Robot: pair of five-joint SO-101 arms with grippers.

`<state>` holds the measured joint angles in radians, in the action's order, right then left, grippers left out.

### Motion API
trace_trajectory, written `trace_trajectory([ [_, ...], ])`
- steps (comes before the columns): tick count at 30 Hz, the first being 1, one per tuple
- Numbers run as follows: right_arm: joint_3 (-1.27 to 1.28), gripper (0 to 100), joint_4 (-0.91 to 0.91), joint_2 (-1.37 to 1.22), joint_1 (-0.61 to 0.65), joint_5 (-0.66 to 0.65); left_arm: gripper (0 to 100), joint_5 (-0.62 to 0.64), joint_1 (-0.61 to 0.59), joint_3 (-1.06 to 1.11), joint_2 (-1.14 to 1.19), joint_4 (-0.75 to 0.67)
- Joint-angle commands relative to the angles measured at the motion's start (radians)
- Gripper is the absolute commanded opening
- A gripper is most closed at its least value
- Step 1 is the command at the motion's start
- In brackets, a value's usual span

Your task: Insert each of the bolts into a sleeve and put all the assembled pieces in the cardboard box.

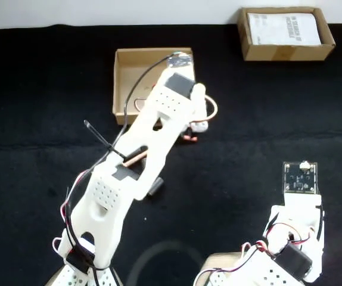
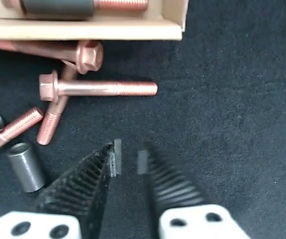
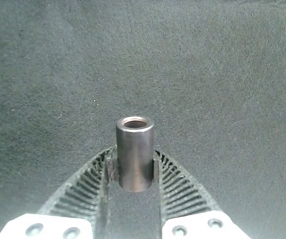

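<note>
A black cloth-covered table (image 1: pixel 266 119) carried everything. The left arm (image 1: pixel 141 155) stretched across it from the near edge toward the cardboard box (image 1: pixel 118 83) at the back. A second box (image 1: pixel 287 52) with a printed sheet in it sat at the far right corner, well apart. The right arm (image 1: pixel 296 250) was folded low at the near right side.

The left gripper (image 2: pixel 129 158) hung just above the cloth beside a corner of the cardboard box, its jaws a little apart with nothing between them. The right gripper (image 3: pixel 134 159) was clamped on a sleeve (image 3: pixel 134 144), held upright with its open bore facing out.

One assembled piece (image 2: pixel 58 6), a bolt through a dark sleeve, lay inside the cardboard box. Several copper bolts (image 2: pixel 98 88) lay flat in a loose cluster just outside the box wall, some crossing one another. A loose sleeve (image 2: pixel 26 167) lay near them.
</note>
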<state>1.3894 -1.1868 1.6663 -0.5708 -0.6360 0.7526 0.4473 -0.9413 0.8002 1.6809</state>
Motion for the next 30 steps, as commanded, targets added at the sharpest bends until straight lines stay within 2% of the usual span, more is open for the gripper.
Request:
trace_trajectory([
  [1, -0.007, 0.8, 0.008, 0.008, -0.005, -0.015, 26, 0.005, 0.008, -0.036, -0.008, 0.008],
  [3, -0.007, 0.8, 0.008, 0.008, -0.005, -0.015, 29, 0.005, 0.008, -0.036, -0.008, 0.008],
  [15, -0.004, 0.8, 0.013, 0.008, -0.005, -0.068, 27, 0.011, -0.024, -0.042, 0.133, 0.011],
  [19, -0.002, 0.8, 0.015, 0.008, -0.004, -0.086, 27, 0.072, -0.053, -0.044, 0.151, 0.005],
  [24, -0.002, 0.8, 0.015, 0.008, -0.001, -0.086, 27, 0.074, -0.091, -0.044, 0.156, -0.051],
  [30, -0.002, 0.8, 0.007, 0.007, 0.073, -0.086, 27, 0.075, -0.117, -0.038, 0.159, -0.107],
])
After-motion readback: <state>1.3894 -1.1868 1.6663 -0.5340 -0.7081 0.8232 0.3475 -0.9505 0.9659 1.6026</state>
